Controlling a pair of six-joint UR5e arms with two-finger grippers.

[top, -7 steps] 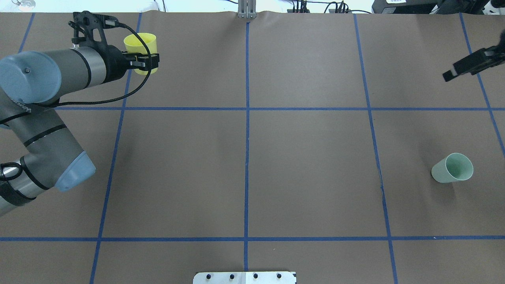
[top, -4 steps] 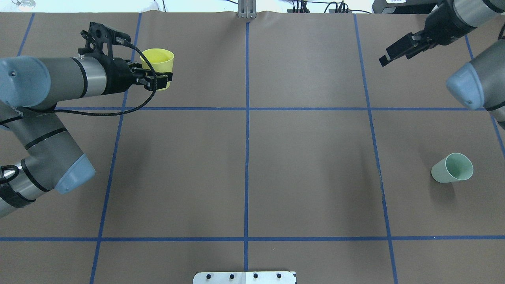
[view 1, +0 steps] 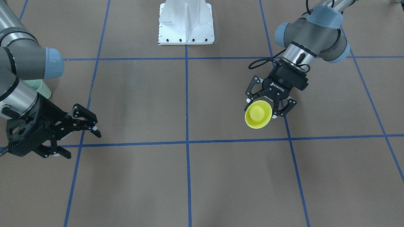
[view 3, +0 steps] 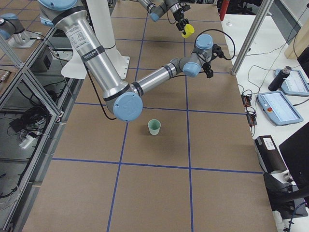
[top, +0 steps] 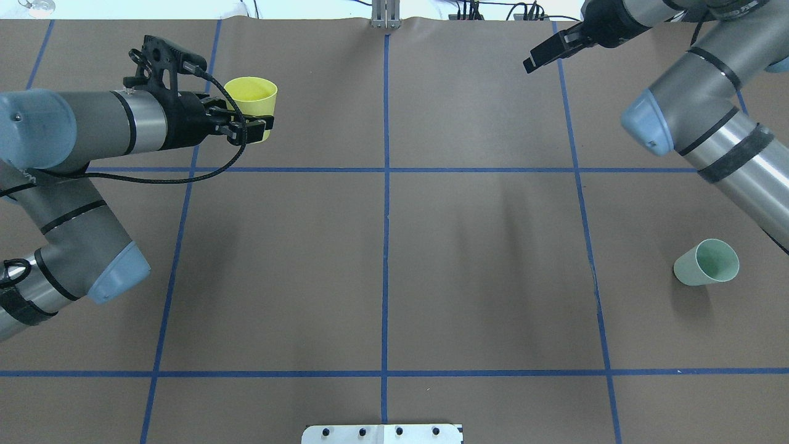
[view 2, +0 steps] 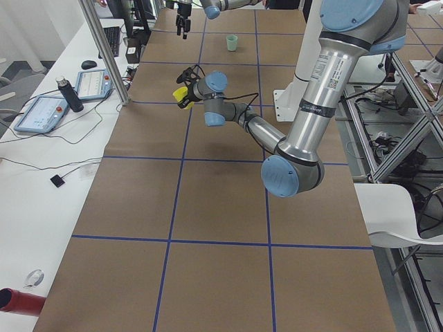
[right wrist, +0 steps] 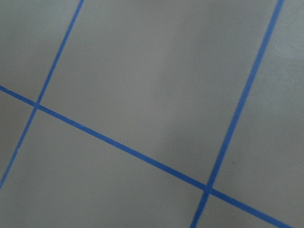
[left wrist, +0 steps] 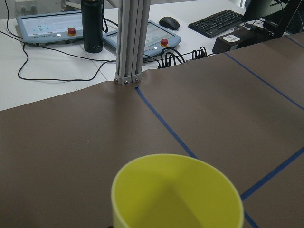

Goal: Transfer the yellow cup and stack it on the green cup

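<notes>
The yellow cup [top: 249, 92] is held tilted above the table at the far left by my left gripper [top: 254, 123], whose fingers are shut on its wall. The front-facing view shows the yellow cup's open mouth between the left gripper's fingers [view 1: 268, 107]. Its rim fills the lower middle of the left wrist view [left wrist: 175, 194]. The green cup [top: 707, 262] stands upright on the table at the near right, alone. In the front-facing view the green cup [view 1: 42, 88] is partly hidden behind my right arm. My right gripper [top: 533, 58] is open and empty over the far right of the table, and it also shows open in the front-facing view [view 1: 82, 144].
The table is brown with a blue tape grid. The robot's white base plate [top: 382, 433] sits at the near edge. An aluminium post [top: 386, 15] stands at the far edge, with a dark bottle [left wrist: 92, 26], control tablets and cables behind it.
My left gripper has carried the yellow cup a little to the right. My right arm has swung in from the right edge toward the far middle, its gripper still open.
</notes>
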